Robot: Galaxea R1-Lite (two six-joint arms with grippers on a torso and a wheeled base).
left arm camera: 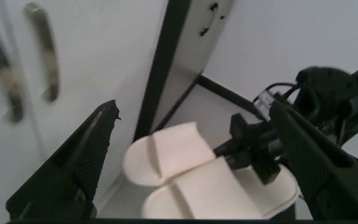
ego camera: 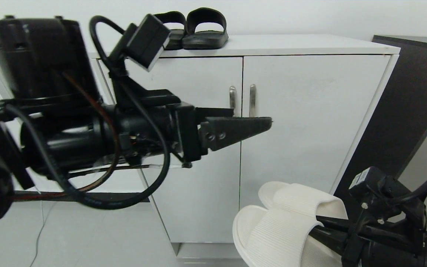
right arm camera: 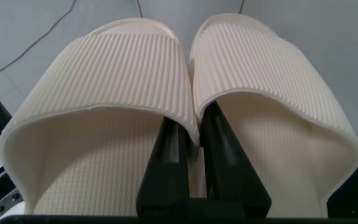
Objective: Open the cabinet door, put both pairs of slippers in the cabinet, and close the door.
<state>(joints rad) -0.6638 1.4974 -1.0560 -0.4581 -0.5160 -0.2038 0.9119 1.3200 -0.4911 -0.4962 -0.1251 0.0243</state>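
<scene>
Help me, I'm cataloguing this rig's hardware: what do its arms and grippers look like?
Both are matte black. The left arm has a thick cylindrical housing, looping black cables, a thin red wire and a boxy wrist camera. The left gripper has wedge-shaped tapering fingers with textured pads. The right gripper has narrow flat fingers.
</scene>
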